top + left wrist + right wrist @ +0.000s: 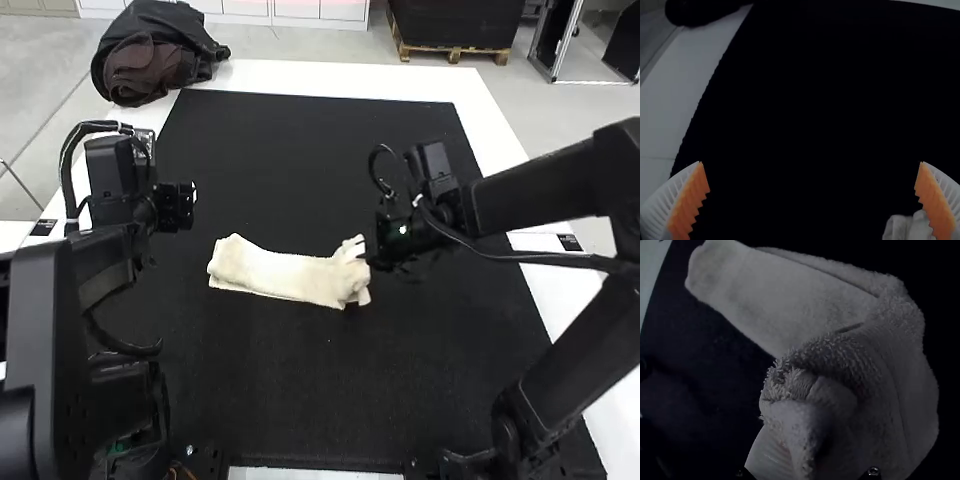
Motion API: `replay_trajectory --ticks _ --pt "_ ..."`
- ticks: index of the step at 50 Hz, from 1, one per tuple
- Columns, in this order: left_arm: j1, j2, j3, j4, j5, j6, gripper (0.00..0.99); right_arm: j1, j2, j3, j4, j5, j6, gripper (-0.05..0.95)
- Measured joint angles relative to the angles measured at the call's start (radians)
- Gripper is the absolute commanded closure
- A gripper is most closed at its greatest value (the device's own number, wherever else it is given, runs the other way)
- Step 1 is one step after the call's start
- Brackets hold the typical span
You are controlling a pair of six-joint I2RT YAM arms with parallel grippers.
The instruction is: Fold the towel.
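The cream towel (285, 275) lies in a narrow folded strip across the middle of the black mat, its right end raised and bunched. At that end is my right gripper (374, 254), shut on the towel. In the right wrist view, bunched cloth covers much of the right gripper (802, 440), and the rest of the towel (785, 300) stretches away from it. My left gripper (188, 203) is above the mat, apart from the towel's left end. The left wrist view has the left gripper (812, 163) wide open, with a bit of towel (910, 227) near one finger.
The black mat (300, 390) covers most of the white table (330, 77). Dark clothing (155, 60) is heaped at the table's far left corner. Both arms stand along the near side, one at each side of the mat.
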Motion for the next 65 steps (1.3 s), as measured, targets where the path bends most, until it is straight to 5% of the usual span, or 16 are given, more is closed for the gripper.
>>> replay_trajectory --ticks 65 --pt "0.000 0.000 -0.035 0.047 -0.003 0.001 0.033 0.229 0.570 0.550 0.057 -0.001 0.063 0.92"
